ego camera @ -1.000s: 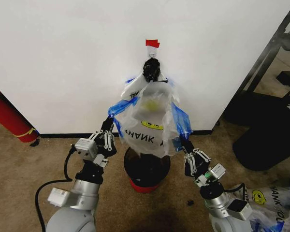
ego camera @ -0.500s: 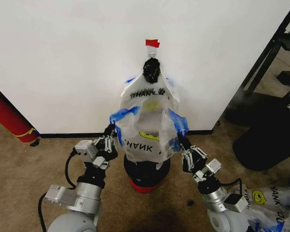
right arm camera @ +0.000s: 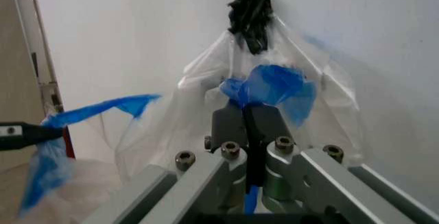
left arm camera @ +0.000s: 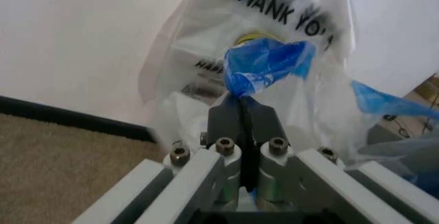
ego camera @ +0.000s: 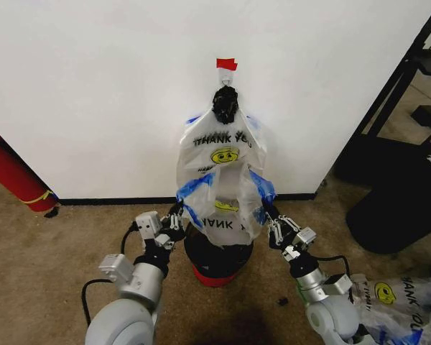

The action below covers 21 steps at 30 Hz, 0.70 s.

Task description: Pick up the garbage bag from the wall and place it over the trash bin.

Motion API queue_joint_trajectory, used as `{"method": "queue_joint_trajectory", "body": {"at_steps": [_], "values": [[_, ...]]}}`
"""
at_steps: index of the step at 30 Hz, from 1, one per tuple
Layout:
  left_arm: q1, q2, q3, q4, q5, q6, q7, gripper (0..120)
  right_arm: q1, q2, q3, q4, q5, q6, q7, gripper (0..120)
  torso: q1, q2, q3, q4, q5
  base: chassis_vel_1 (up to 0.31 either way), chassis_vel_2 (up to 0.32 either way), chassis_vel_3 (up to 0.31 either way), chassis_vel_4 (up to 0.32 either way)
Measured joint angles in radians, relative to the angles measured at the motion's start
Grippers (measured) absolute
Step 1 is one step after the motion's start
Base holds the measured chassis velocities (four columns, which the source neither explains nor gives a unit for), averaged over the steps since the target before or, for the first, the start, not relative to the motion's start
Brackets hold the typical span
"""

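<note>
Our left gripper (left arm camera: 241, 112) is clenched on one blue handle strip (left arm camera: 264, 67) of the garbage bag (ego camera: 223, 188), and our right gripper (right arm camera: 248, 118) is pinched just as tightly on the other blue handle strip (right arm camera: 271, 86). In the head view both sit low, on either side of the bag's mouth, the left gripper (ego camera: 174, 219) and the right gripper (ego camera: 271, 224) flanking the trash bin (ego camera: 217, 255) just above its rim. The bag hangs between them in front of the wall (ego camera: 100, 93), right over the bin, while like-printed bags remain bunched on the black hook (ego camera: 225, 104) under the red tape (ego camera: 226, 64).

To do this step well, we judge that we should keep both grips firm, spread the handles apart evenly so the mouth opens wider than the rim, and lower together, watching that the thin plastic neither tears nor snags on the bin's rim.
</note>
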<state>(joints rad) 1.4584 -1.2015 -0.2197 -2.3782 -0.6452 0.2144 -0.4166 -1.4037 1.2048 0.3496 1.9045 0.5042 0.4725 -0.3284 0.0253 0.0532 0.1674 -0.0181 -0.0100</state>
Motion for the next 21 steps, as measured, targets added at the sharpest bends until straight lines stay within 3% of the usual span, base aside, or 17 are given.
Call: {"method": "queue_joint_trajectory", "body": {"at_steps": [8, 21], "values": [[0.060, 0.010, -0.035, -0.115, 0.008, -0.023, 0.015, 0, -0.051, 0.002, 0.016, 0.136, 0.074, 0.038, -0.111, 0, 0.000, 0.000, 0.000, 0.0001, 0.0001, 0.000, 0.000, 0.000, 0.000], [0.178, 0.023, -0.041, -0.121, -0.027, 0.000, -0.029, 0, -0.146, 0.035, 0.041, 0.240, 0.083, 0.074, -0.163, 0, 0.000, 0.000, 0.000, 0.0000, -0.0001, 0.000, 0.000, 0.000, 0.000]]}}
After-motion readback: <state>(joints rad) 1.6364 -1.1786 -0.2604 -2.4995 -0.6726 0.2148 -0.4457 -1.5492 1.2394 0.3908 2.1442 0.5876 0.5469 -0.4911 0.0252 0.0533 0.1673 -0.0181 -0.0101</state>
